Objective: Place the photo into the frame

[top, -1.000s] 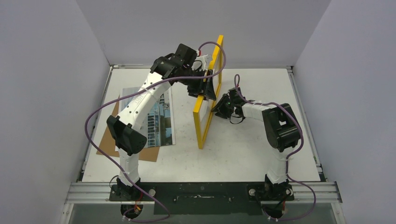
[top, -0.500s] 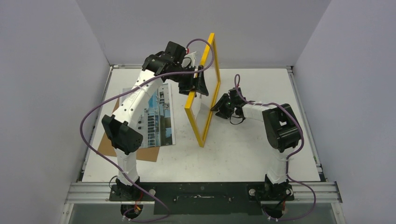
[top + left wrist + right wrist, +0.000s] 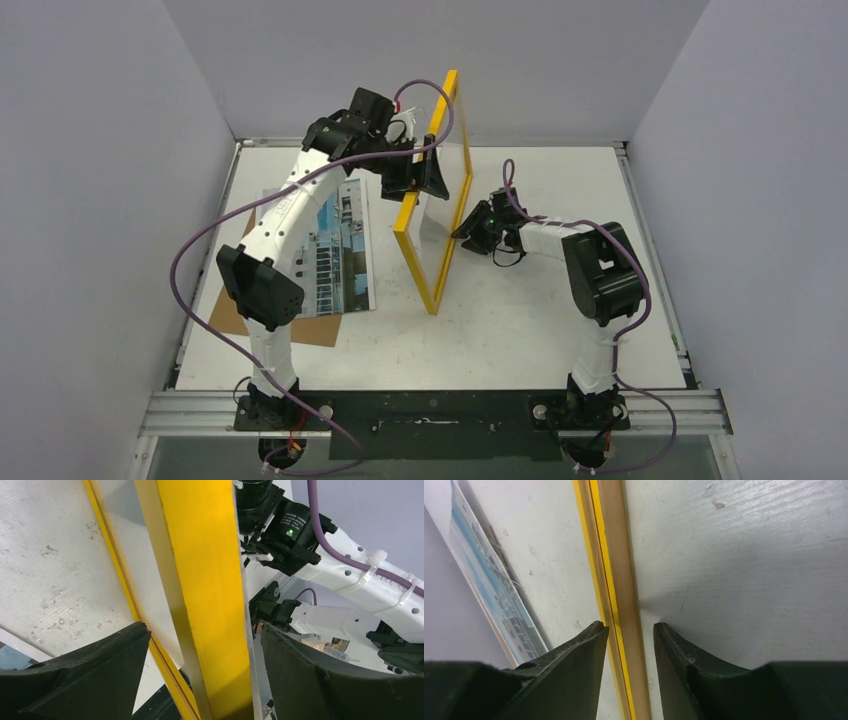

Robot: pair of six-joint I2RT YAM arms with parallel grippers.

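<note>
I see left end effector [image 3: 203, 628] spread wide astride upright bright-yellow rectangular picture frame [image 3: 200, 555]. Right end effector [image 3: 629, 627] straddles its wooden edge; grip unclear.

yellow frame [image 3: 415, 268] upright, photo [image 3: 345, 262] flat

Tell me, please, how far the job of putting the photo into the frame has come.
Done: the frame is raised on its edge on the table. In hand: the left claw gapes open around a yellow rail, and the right claw straddles another rail; whether it clamps is unclear. Left: the photo lies flat, picture side up, outside the frame, so inserting it remains.
</note>
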